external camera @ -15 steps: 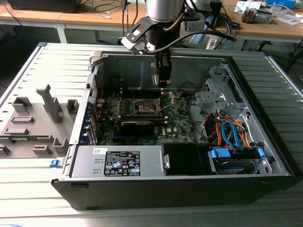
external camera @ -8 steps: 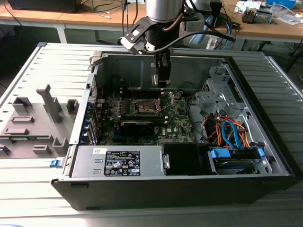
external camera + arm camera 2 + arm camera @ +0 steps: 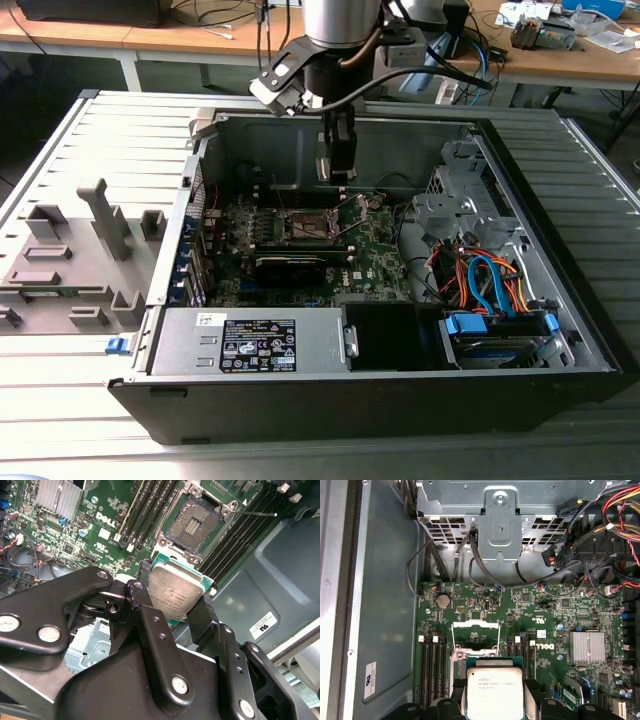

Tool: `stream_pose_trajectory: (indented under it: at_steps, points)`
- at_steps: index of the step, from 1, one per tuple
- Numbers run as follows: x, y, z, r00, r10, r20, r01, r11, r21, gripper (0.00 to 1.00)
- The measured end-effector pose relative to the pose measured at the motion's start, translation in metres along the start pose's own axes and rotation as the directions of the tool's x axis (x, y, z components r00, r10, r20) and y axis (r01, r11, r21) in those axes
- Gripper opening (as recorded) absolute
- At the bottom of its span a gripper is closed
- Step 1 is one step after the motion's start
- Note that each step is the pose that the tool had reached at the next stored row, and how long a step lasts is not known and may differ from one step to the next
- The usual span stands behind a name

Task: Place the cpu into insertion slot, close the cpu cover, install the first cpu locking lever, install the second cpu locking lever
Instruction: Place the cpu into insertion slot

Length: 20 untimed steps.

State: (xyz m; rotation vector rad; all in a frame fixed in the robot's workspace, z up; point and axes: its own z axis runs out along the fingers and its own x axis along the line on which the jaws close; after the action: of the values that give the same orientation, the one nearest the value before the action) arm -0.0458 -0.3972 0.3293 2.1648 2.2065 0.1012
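motherboard (image 3: 560, 615) beneath end effector (image 3: 172, 606) gripping cpu (image 3: 494, 694)

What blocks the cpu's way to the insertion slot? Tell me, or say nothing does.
Nothing visible does. The gripper holds the cpu short of the insertion slot, which lies uncovered, contacts bare. Only open air shows between them in the second wrist view.

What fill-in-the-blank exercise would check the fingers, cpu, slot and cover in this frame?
The fingers are ___ on the cpu.
The slot is ___, with no chip inside.
The cover is ___, not closed.
The cpu hangs ___ the motherboard.
Missing words: shut; empty; open; above.
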Motion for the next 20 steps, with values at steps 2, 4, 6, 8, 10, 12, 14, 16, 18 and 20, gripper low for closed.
stream_pose_trajectory:
  at_steps: [2,4,6,8,10,12,14,16,18,20]
  points:
    - [0.0,-0.0005,0.0002,1.0,0.0,-0.0001,0.0,1.0,0.0,0.55]
    - [0.0,-0.001,0.0003,1.0,0.0,0.0,0.0,1.0,0.0,0.55]
    - [0.0,-0.0015,0.0005,1.0,0.0,-0.0001,0.0,1.0,-0.0001,0.55]
    - [0.0,-0.002,0.0007,1.0,0.0,-0.0001,0.0,1.0,0.0,0.55]
    - [0.0,-0.0024,0.0008,1.0,0.0,0.0,0.0,1.0,0.0,0.55]
    - [0.0,-0.003,0.001,1.0,0.0,0.0,0.0,1.0,0.0,0.55]
    - [0.0001,-0.0038,0.0014,1.0,0.0,0.0,0.0,1.0,-0.0001,0.55]
    - [0.0001,-0.0041,0.0016,1.0,0.0,-0.0001,0.0,1.0,-0.0001,0.55]
    - [0.0001,-0.0045,0.0018,1.0,0.0,-0.0001,0.0,1.0,0.0,0.55]
    - [0.0001,-0.0051,0.0022,1.0,0.0,0.0,0.0,1.0,0.0,0.55]
